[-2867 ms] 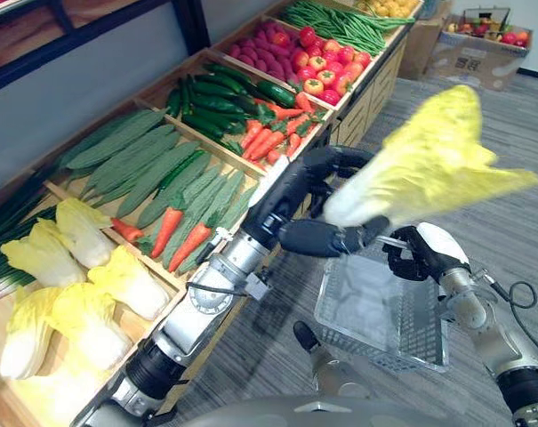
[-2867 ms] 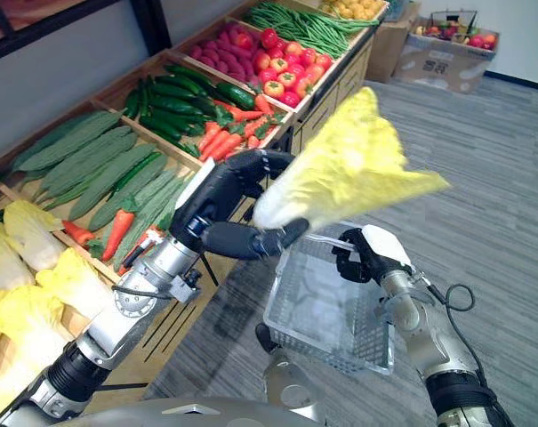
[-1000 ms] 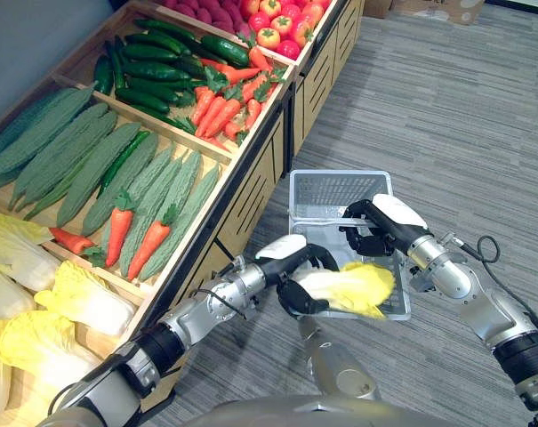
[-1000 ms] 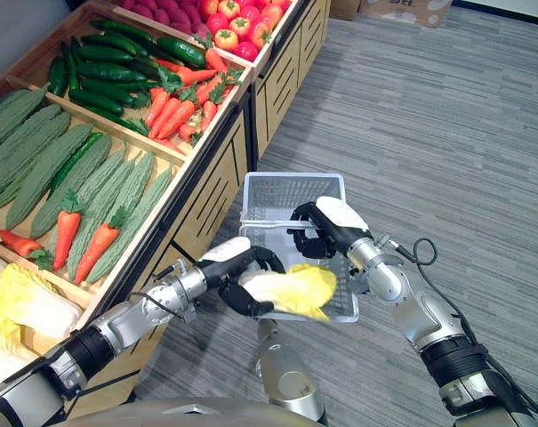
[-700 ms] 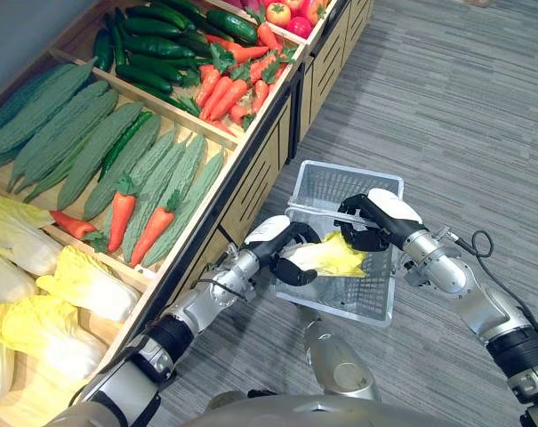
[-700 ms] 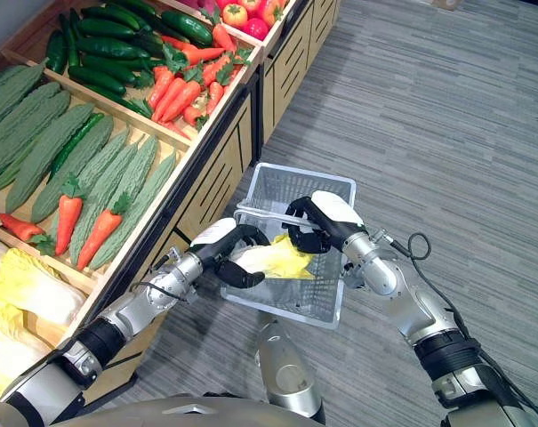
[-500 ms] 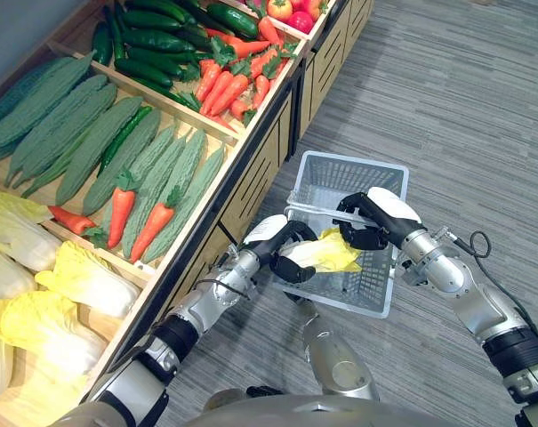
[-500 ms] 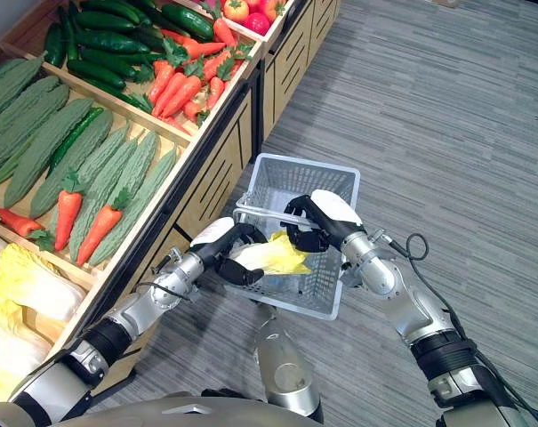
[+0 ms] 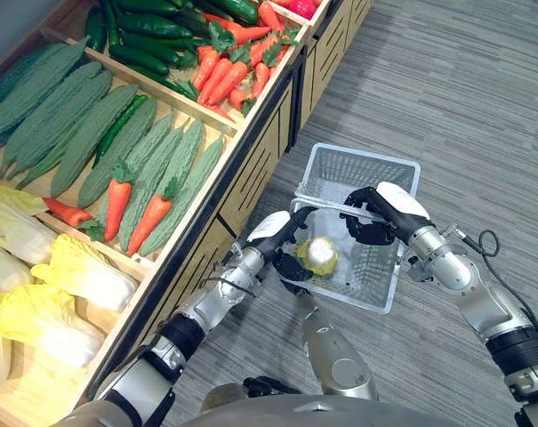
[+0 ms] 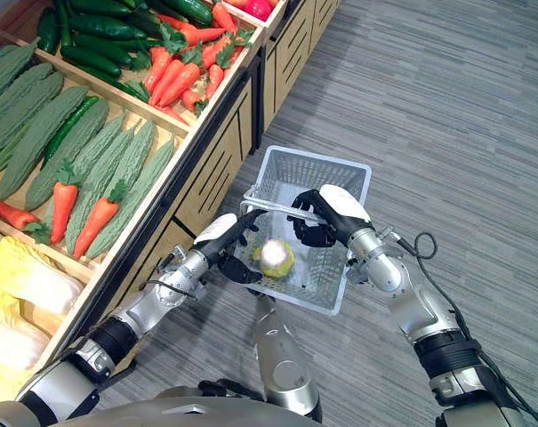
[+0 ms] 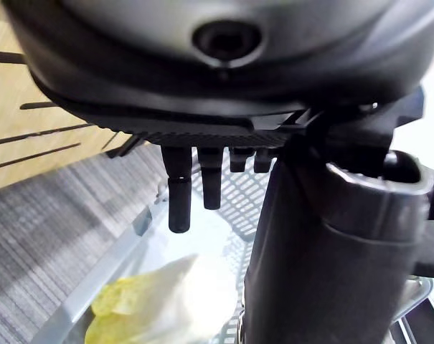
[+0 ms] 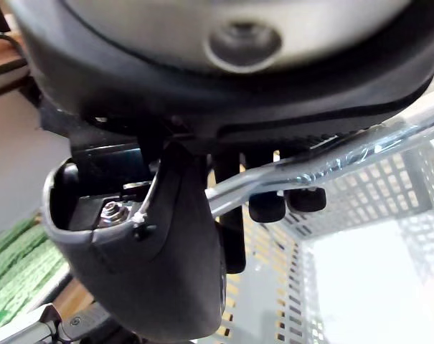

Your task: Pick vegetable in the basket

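Yellow cabbage (image 9: 320, 255) lies in the basket (image 9: 381, 164) by its left wall, pale end up, seen from the left eye. The left hand (image 9: 279, 238) is just left of it. Left wrist: its fingers (image 11: 178, 201) hang straight, holding nothing, cabbage right below. Right wrist: the right hand (image 12: 166, 236) curls round the handle (image 12: 331, 158).

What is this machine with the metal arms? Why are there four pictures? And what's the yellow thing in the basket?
It is a robot shaped like a person, picking vegetables. Two pictures come from cameras on its head, looking down. The other two come from cameras on its wrists, very close to each hand. Its right robot hand is curled round the handle of a grey basket. A yellow cabbage lies inside, with the open left robot hand right by it. The wooden shelf alongside holds carrots, green gourds and more cabbages.
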### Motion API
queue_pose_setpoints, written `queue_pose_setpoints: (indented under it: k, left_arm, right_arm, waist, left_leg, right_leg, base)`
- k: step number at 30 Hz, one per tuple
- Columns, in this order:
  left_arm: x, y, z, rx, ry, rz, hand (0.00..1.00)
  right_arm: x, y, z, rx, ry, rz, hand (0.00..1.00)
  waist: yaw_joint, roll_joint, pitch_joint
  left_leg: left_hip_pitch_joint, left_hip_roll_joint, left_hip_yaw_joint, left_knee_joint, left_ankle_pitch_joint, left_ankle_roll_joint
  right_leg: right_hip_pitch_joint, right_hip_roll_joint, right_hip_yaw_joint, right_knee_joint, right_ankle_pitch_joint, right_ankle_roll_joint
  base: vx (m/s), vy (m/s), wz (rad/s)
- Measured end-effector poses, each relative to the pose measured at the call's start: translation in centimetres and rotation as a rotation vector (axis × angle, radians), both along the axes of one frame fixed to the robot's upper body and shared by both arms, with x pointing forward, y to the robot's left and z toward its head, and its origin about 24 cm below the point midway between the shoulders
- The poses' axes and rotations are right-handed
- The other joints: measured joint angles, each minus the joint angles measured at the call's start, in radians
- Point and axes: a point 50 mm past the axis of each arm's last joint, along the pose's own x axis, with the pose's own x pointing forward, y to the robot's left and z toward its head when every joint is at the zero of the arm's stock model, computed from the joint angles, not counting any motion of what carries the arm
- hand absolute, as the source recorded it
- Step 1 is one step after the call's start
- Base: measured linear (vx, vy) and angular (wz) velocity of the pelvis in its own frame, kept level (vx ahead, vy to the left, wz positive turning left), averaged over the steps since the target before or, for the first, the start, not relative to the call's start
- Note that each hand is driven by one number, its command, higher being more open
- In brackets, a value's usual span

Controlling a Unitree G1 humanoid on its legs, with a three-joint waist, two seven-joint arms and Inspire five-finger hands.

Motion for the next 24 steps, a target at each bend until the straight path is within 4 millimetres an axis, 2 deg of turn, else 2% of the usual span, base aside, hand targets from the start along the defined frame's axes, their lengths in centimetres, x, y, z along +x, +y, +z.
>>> queue_pose_setpoints:
  k: [8,12,14,16,20,22,24]
  left_arm:
    - [-0.4,-1.0,0.9,-0.033,-0.018,-0.05,1.0]
    - [-2.5,-3.2,3.9,-0.201,-0.04,-0.198,1.0]
    - [-3.9,-3.8,5.2,-0.293,-0.021,-0.269,1.0]
    - [-5.8,-4.5,8.1,-0.45,0.001,-0.409,1.0]
    - [-8.1,-4.1,11.1,-0.648,0.048,-0.562,1.0]
    - [-9.1,-3.7,11.8,-0.704,0.081,-0.613,1.0]
    - [-9.8,-3.2,11.7,-0.739,0.116,-0.613,1.0]
  right_arm:
    - [0.0,-0.3,-0.9,0.017,0.028,-0.026,0.0]
    - [-0.7,-1.5,-2.0,0.055,0.055,-0.102,0.0]
    - [-1.2,-2.4,-2.3,0.064,0.061,-0.15,0.0]
    - [-1.7,-3.8,-2.6,0.064,0.072,-0.21,0.0]
    - [-2.3,-5.2,-4.1,0.078,0.121,-0.29,0.0]
    - [-3.0,-6.2,-5.0,0.1,0.148,-0.367,0.0]
    - [-3.8,-7.1,-5.9,0.093,0.174,-0.432,0.0]
  waist:
    - [-0.004,0.001,0.0]
    - [0.019,0.006,-0.004]
    - [0.029,0.018,-0.014]
    - [0.055,0.042,-0.03]
    - [0.082,0.069,-0.072]
    - [0.101,0.068,-0.091]
    - [0.113,0.067,-0.114]
  left_leg:
    - [-0.01,0.016,-0.022,0.022,-0.009,0.006]
    - [-0.024,0.049,-0.05,0.059,-0.02,0.009]
    - [-0.022,0.057,-0.063,0.058,-0.02,0.009]
    - [-0.021,0.058,-0.075,0.058,-0.02,0.009]
    - [-0.019,0.066,-0.11,0.057,-0.018,0.01]
    - [-0.021,0.065,-0.136,0.058,-0.015,0.012]
    - [-0.029,0.065,-0.162,0.057,-0.013,0.013]
  right_leg:
    - [0.006,-0.007,-0.021,0.0,0.0,0.0]
    - [0.019,-0.009,-0.058,0.0,-0.002,-0.005]
    - [0.029,-0.01,-0.077,0.001,-0.001,-0.004]
    - [0.036,-0.016,-0.09,0.001,-0.002,-0.004]
    - [0.058,-0.027,-0.129,0.001,-0.008,-0.009]
    - [0.07,-0.039,-0.152,0.001,-0.011,-0.009]
    - [0.079,-0.052,-0.177,0.001,-0.018,-0.009]
  base:
    - [0.05,-0.002,0.08]
    - [0.07,0.002,0.24]
    - [0.06,0.02,0.23]
    - [0.06,0.032,0.16]
    - [0.04,0.017,0.26]
    - [-0.02,-0.009,0.44]
    - [-0.03,-0.012,0.4]
